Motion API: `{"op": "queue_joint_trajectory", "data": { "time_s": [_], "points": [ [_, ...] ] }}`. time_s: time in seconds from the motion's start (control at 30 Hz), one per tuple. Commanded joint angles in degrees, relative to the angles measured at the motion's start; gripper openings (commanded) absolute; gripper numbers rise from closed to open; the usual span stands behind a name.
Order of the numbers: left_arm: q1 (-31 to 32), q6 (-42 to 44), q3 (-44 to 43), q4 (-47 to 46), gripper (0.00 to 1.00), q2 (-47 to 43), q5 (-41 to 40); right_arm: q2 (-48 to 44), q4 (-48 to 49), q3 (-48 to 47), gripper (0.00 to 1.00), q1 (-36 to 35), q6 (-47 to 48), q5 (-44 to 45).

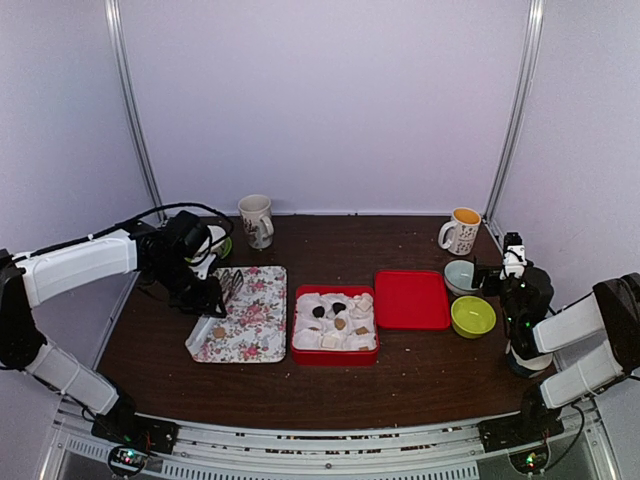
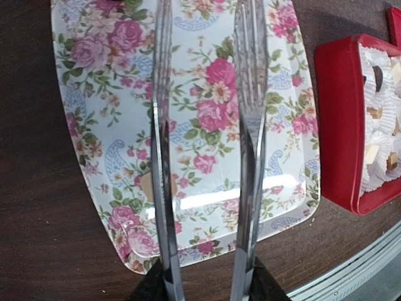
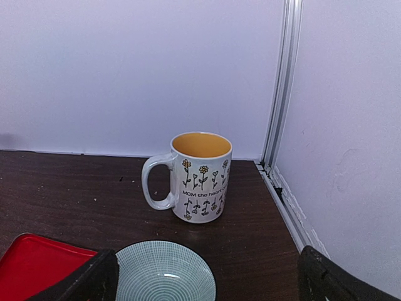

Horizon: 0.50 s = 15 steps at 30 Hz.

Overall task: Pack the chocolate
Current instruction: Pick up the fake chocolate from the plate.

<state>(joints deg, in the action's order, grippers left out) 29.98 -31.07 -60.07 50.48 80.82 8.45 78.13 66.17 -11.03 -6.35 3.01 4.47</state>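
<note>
One light tan chocolate (image 1: 219,332) lies on the floral tray (image 1: 255,330). In the left wrist view this chocolate (image 2: 146,187) sits partly behind the left blade of the metal tongs (image 2: 250,125). My left gripper (image 1: 205,295) is shut on the tongs (image 1: 232,283), whose blades stand apart and hold nothing above the tray (image 2: 94,125). The red box (image 1: 335,352), lined with white paper cups, holds dark chocolate (image 1: 319,312) and tan chocolate (image 1: 340,323); it also shows in the left wrist view (image 2: 335,125). My right gripper (image 1: 512,262) is open and empty at the far right.
A red lid (image 1: 411,298) lies right of the box. A grey-blue bowl (image 3: 164,276) sits under my right gripper, with a green bowl (image 1: 473,316) near it. A flowered mug (image 3: 200,179) stands at the back right by the wall rail. Another mug (image 1: 256,220) stands at the back left.
</note>
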Motion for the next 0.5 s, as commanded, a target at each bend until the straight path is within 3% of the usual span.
{"op": "queue_joint_trajectory", "data": {
  "time_s": [0.0, 0.47],
  "points": [
    [-3.3, -1.6, 0.8, -4.0, 0.40, -1.3, -0.8, -0.4, -0.2, -1.2, 1.00, 0.5, -0.4, -0.5],
    [-9.4, 1.5, -1.3, -10.1, 0.46, 8.6, 0.7, -0.4, -0.2, -1.2, 1.00, 0.5, -0.3, -0.5]
  ]
}}
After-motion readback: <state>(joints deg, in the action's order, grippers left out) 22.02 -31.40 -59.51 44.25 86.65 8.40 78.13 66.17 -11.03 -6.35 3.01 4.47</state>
